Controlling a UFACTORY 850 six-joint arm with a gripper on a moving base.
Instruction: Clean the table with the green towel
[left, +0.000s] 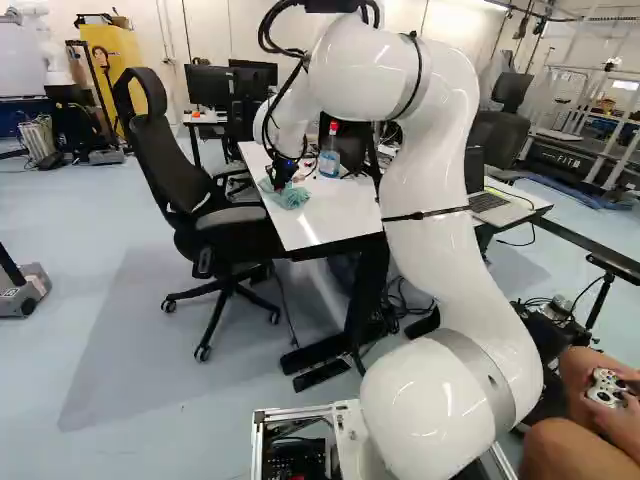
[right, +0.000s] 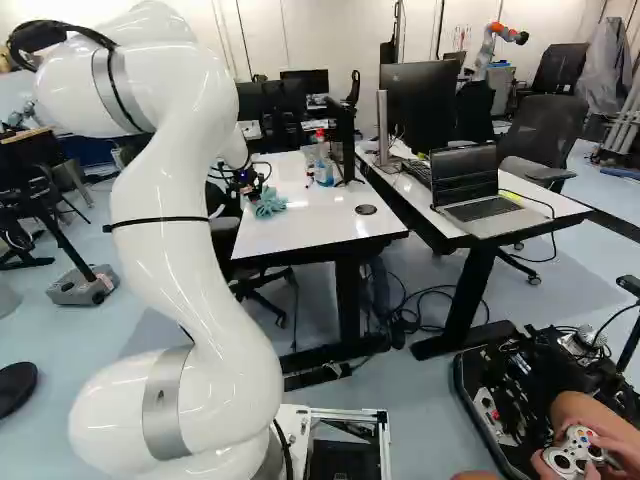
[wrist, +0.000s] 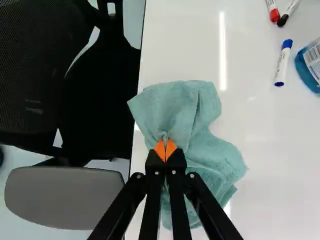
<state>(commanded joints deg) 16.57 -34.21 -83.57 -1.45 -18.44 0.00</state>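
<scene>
The gripper (wrist: 165, 149) has its fingertips pinched nearly together on a fold of the green towel (wrist: 215, 155), which lies bunched on the white tabletop (wrist: 267, 165), close along the edge by the office chair (wrist: 65, 197). The cloth spreads ahead of the fingertips and back beneath them, mostly to the side away from the chair. That is also where the wiping strokes have room, towards the blue-capped marker (wrist: 283, 62) and the bottle of blue liquid (wrist: 310, 67); a wide sweep might knock them. How firmly the underside presses, I can't tell.
</scene>
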